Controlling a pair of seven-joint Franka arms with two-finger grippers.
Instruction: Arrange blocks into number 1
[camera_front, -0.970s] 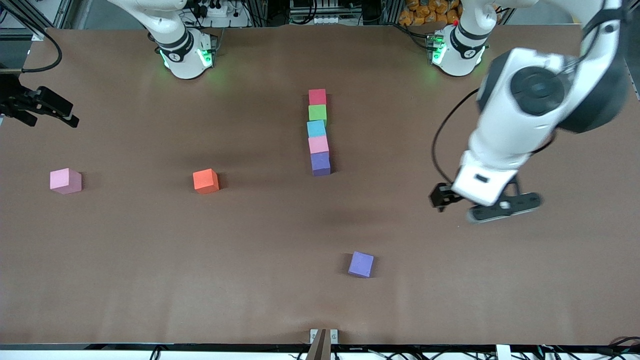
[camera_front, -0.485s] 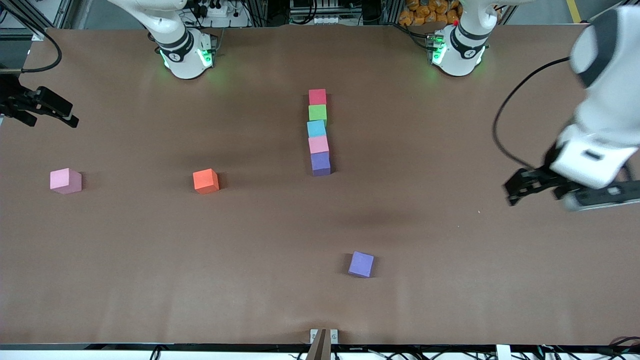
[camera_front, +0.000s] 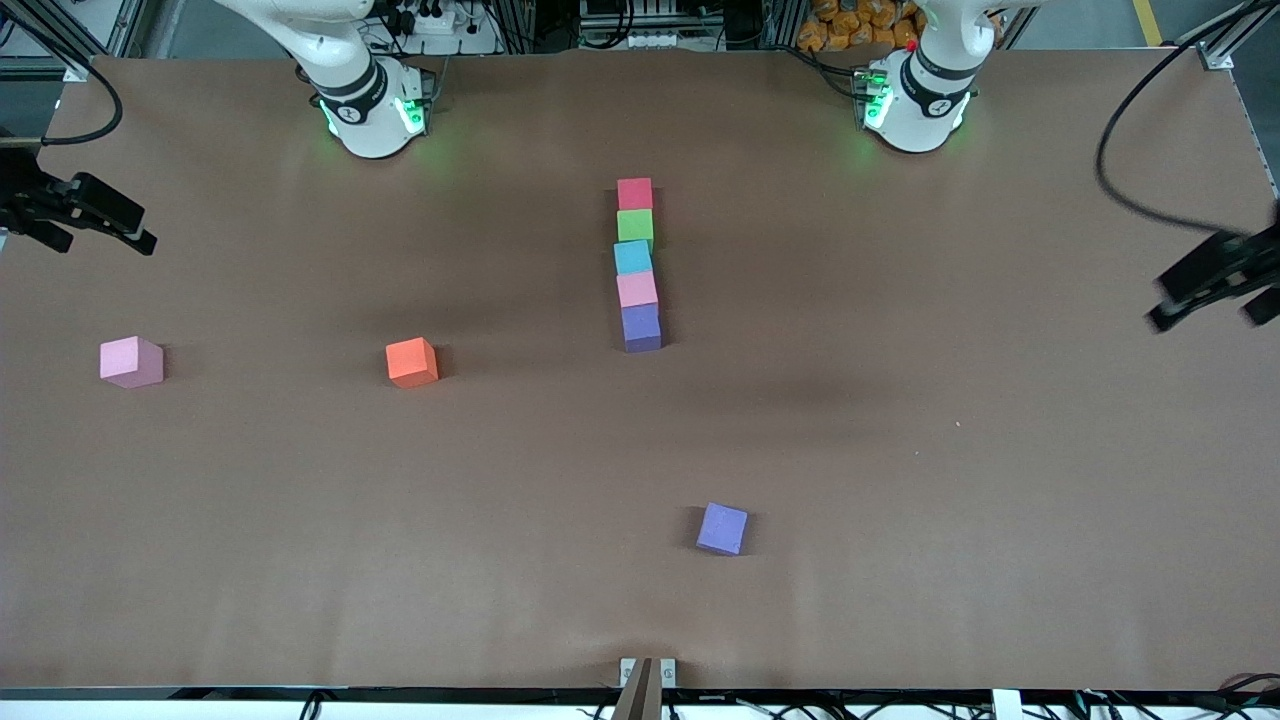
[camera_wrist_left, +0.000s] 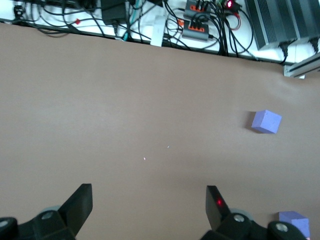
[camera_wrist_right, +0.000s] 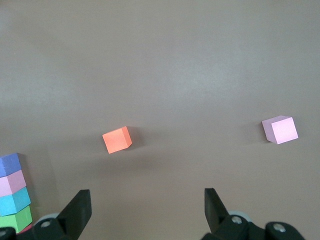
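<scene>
Right now my left gripper (camera_front: 1215, 280) hangs spread and empty over the table's (camera_front: 900, 450) left-arm end; my right gripper (camera_front: 75, 215) waits spread and empty over the right-arm end. Five blocks form a touching column mid-table — red (camera_front: 634, 193), green (camera_front: 635, 224), light blue (camera_front: 632, 257), pink (camera_front: 636, 289), purple (camera_front: 641, 326). Loose ones lie apart: an orange block (camera_front: 412, 361), a second pink block (camera_front: 130, 361), a second purple block (camera_front: 722, 528).

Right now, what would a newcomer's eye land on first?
The line of five touching blocks mid-table, red nearest the bases, then green, light blue, pink, purple. Three stray blocks lie apart: a pink block and an orange block toward the right arm's end, and a purple block nearest the front camera.
</scene>
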